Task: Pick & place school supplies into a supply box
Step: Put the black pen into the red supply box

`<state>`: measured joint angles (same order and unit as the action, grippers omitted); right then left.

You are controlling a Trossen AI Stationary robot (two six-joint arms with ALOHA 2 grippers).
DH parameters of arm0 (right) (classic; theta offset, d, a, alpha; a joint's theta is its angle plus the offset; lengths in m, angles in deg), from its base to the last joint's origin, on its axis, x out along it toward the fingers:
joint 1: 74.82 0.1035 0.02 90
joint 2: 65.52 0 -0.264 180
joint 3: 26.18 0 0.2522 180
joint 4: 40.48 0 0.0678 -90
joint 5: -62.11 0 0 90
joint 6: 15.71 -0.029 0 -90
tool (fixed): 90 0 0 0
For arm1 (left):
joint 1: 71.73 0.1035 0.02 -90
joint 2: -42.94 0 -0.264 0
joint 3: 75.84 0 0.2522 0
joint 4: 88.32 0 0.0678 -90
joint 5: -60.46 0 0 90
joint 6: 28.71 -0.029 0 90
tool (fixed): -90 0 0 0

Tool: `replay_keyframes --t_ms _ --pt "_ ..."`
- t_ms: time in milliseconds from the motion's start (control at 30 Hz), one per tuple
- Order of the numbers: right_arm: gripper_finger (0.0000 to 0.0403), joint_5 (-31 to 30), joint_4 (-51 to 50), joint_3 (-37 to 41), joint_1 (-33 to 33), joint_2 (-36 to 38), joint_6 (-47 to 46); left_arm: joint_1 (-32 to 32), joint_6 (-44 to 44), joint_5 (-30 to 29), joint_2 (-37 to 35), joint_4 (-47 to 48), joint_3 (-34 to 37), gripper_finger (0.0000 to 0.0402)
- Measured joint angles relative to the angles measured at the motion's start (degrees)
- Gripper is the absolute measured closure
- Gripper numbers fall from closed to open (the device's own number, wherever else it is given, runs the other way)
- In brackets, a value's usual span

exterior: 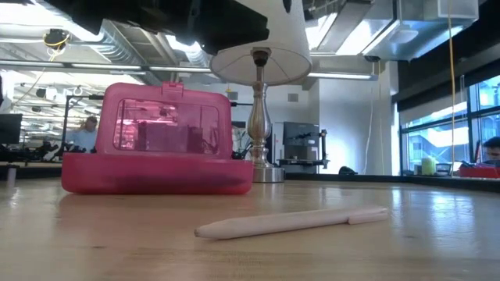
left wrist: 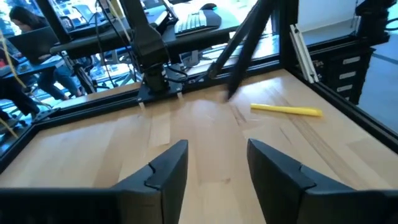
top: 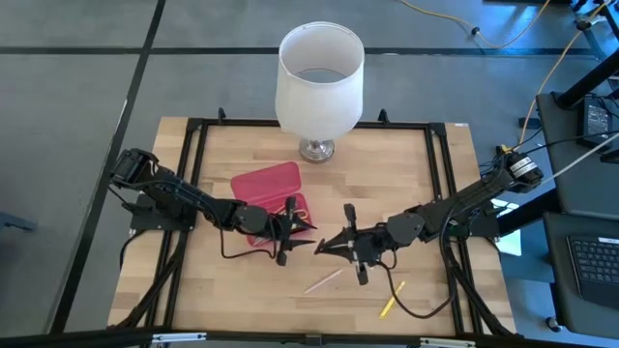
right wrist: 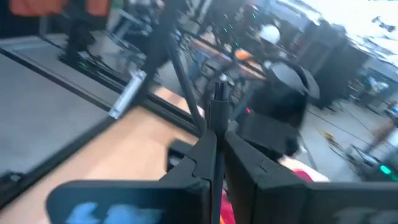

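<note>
Item: pale pen [top: 323, 280], lying loose on table [top: 426, 193] lower centre of high view, long axis slanting up toward the right, just below and between both grippers; right gripper [top: 334, 245] looks nearer, fingers pinched on a thin dark pen [right wrist: 219, 93], so prob. busy. Left gripper [top: 290, 230] over supply box [top: 266, 184] at centre-left, fingers apart, nothing betw. them. Also yellow pencil [top: 391, 300] lower right of centre; box is translucent pink, lid up.

Two dark jointed arms [top: 184, 201], black cables
</note>
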<state>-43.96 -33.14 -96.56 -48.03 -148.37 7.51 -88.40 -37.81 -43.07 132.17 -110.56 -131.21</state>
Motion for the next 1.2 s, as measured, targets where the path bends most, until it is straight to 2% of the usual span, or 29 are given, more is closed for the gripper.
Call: replay_keyframes --t_ms 200,500,933,1200 --pt "0.0373 2.4 1.7 0.0 0.0 0.0 0.1 0.5 -0.2 -0.8 0.0 -0.5 0.0 0.0245" --pt "0.0373 2.8 3.9 0.0 -0.3 0.0 2.3 0.6 -3.2 4.5 0.0 -6.9 0.0 0.0268" --pt "0.0373 4.7 6.5 0.0 -3.7 -3.3 2.4 0.2 -4.1 4.7 0.0 -9.3 0.0 0.0279" --pt "0.0373 4.8 6.4 0.0 -4.5 -3.3 2.4 -0.5 -5.8 4.6 0.0 -9.7 0.0 0.0306"
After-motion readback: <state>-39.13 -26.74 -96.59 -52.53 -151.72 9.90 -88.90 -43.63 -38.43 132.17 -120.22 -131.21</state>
